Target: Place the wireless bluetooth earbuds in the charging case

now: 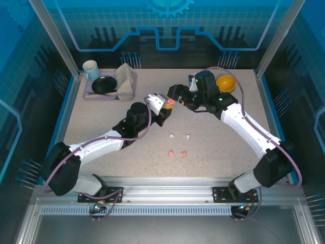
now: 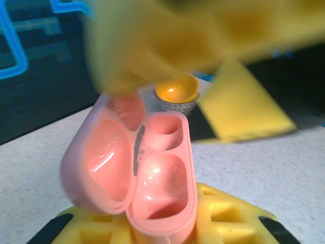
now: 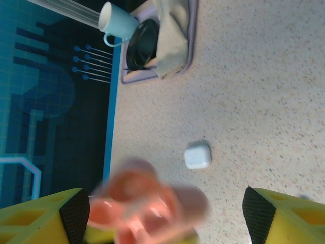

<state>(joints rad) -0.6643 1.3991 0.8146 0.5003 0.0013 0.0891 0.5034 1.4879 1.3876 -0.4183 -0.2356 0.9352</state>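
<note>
arms: left arm and right arm had white shells, black joints | cables: greyish-purple, run outside the links | green light: lit on right arm | fingers: yellow, ribbed, black-tipped

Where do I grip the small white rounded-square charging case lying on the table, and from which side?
Probably from above, pinching two opposite side walls of the white charging case. It lies flat and closed on the speckled table with space around, so its sides are exposed.

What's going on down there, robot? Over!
Left gripper shut on open pink case, wells empty. Right gripper open, hovering at the case. Four earbuds loose on table; nothing in the way.
</note>
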